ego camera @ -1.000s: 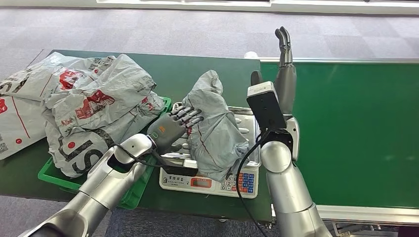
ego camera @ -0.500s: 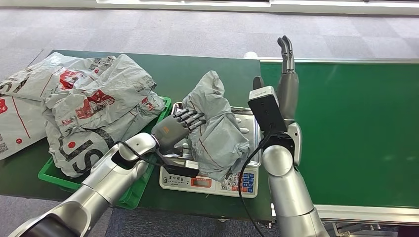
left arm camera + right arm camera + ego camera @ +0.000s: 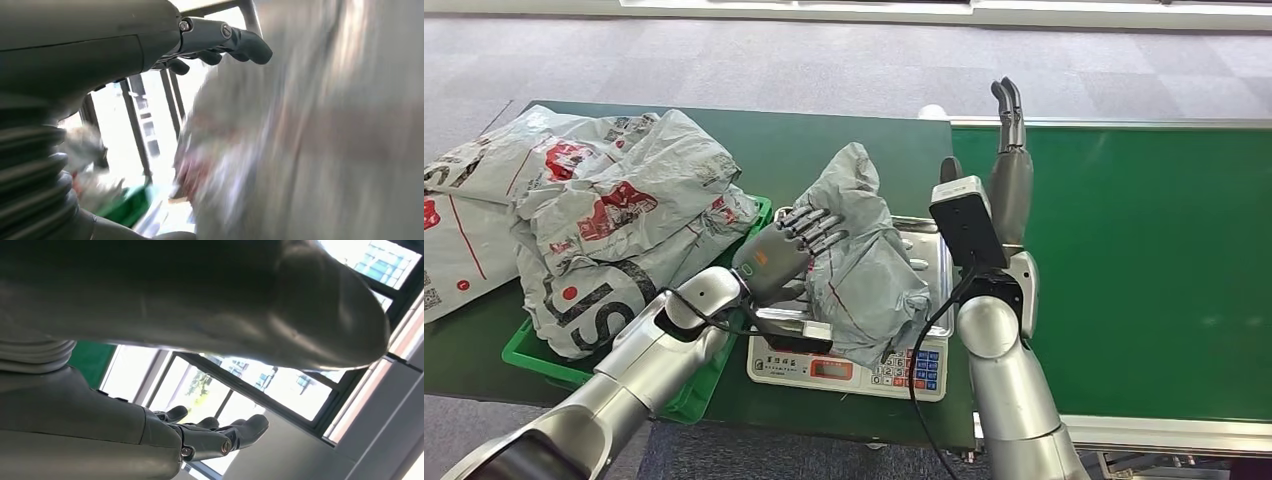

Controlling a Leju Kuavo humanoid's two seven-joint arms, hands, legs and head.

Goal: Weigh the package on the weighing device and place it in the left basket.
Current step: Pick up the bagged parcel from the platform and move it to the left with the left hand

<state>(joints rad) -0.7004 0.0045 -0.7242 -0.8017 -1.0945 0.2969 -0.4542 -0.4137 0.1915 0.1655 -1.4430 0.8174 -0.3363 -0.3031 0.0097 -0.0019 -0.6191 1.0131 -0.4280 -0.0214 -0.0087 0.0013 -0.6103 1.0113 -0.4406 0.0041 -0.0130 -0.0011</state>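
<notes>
The grey package (image 3: 859, 255) lies on the scale (image 3: 849, 365). The left hand (image 3: 786, 255) presses its spread fingers (image 3: 824, 228) against the package's nine-o'clock side, not yet closed on it. The right hand (image 3: 1007, 150) is raised, fingers straight, holding nothing. Next: grip and carry toward the basket (image 3: 534, 355) at nine o'clock.

One grey package (image 3: 861, 262) on one weighing scale (image 3: 854, 368). One green basket (image 3: 686, 392), heaped with grey printed mail bags (image 3: 614, 215), at least two, the exact count unclear from the folds. One green table (image 3: 774, 145), one green conveyor belt (image 3: 1124, 260). Two robot hands: left hand (image 3: 786, 255), right hand (image 3: 1009, 150).
</notes>
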